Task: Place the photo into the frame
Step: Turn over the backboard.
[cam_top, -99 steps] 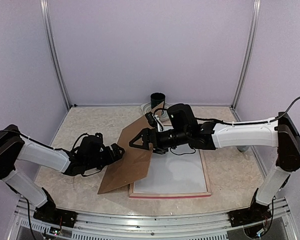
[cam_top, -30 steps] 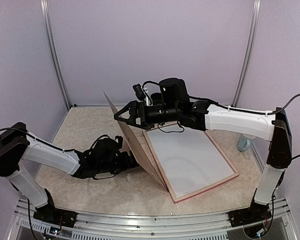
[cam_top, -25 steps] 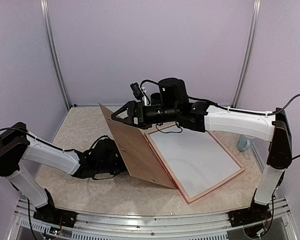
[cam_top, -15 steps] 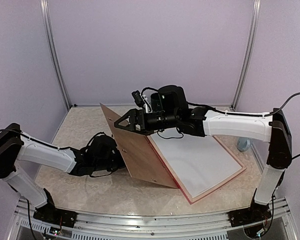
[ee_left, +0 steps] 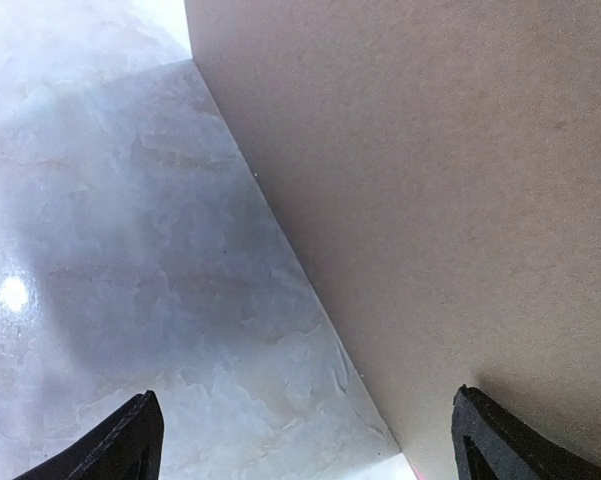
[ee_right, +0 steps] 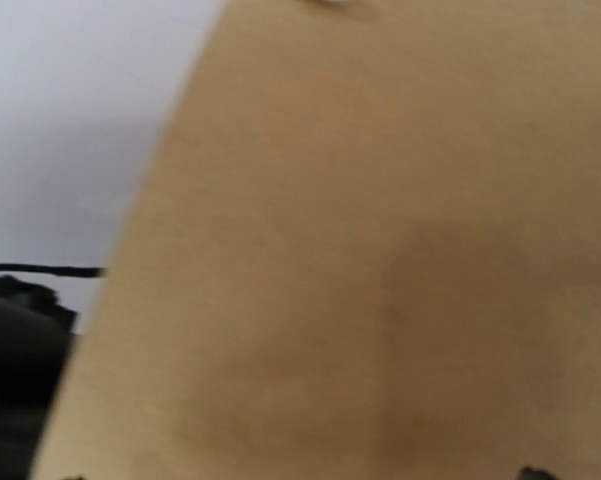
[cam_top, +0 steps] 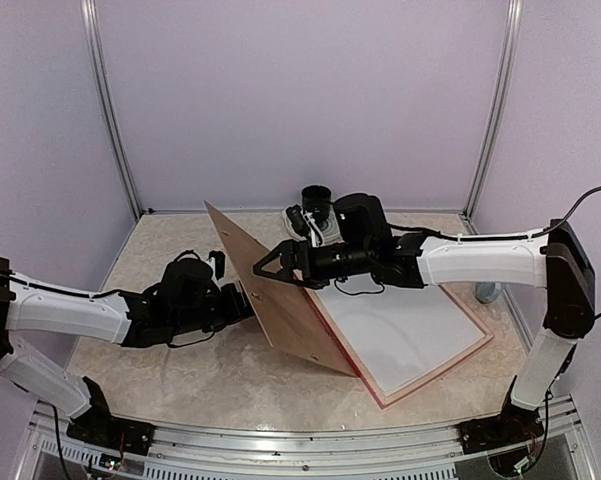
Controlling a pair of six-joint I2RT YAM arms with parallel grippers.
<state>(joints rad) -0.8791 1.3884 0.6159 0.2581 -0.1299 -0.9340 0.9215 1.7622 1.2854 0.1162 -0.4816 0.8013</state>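
Observation:
The frame (cam_top: 435, 362) lies flat and skewed on the table, with a pink rim and a white sheet (cam_top: 400, 325) inside it. A brown backing board (cam_top: 280, 310) stands tilted up from the frame's left edge. My right gripper (cam_top: 267, 271) is open, its jaws against the board's upper right face. The board (ee_right: 380, 250) fills the right wrist view as a blur. My left gripper (cam_top: 242, 300) is open and low on the board's left side. Its fingertips (ee_left: 130, 440) bracket bare table, with the board's underside (ee_left: 440, 200) above. The photo is hidden or out of view.
A black cup (cam_top: 316, 197) stands at the back centre by the wall. A small bluish object (cam_top: 488, 291) sits at the right edge behind the right arm. Metal posts (cam_top: 110, 110) and lilac walls close in the marbled table (cam_top: 170, 375).
The backing board has risen from a low tilt to a steeper one. My right gripper came up slightly with it. The frame has turned slightly. The left gripper has edged towards the board.

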